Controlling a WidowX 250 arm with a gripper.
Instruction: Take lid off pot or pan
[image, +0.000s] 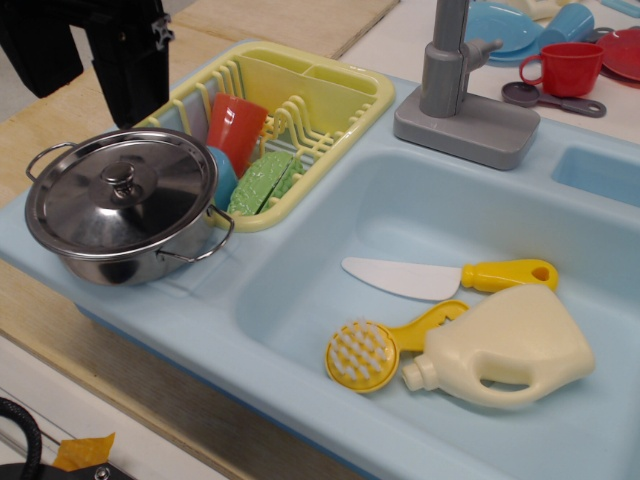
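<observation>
The shiny steel pot (125, 262) stands on the left ledge of the light blue toy sink (300, 330). Its wire loop handles stick out at the left and at the right. The round domed lid (155, 205) sits closed on the pot, with its small knob (120, 178) at the centre. My black gripper (90, 108) hangs at the top left, above and behind the pot, apart from the lid. Two dark fingers (135, 90) show with a gap between them and nothing held; the upper part is cut off by the frame edge.
A yellow dish rack (330, 100) holding a red cup (236, 128) and green sponge (262, 182) stands right behind the pot. In the basin lie a toy knife (440, 278), a yellow brush (365, 352) and a cream jug (510, 350). A grey faucet (455, 95) stands behind.
</observation>
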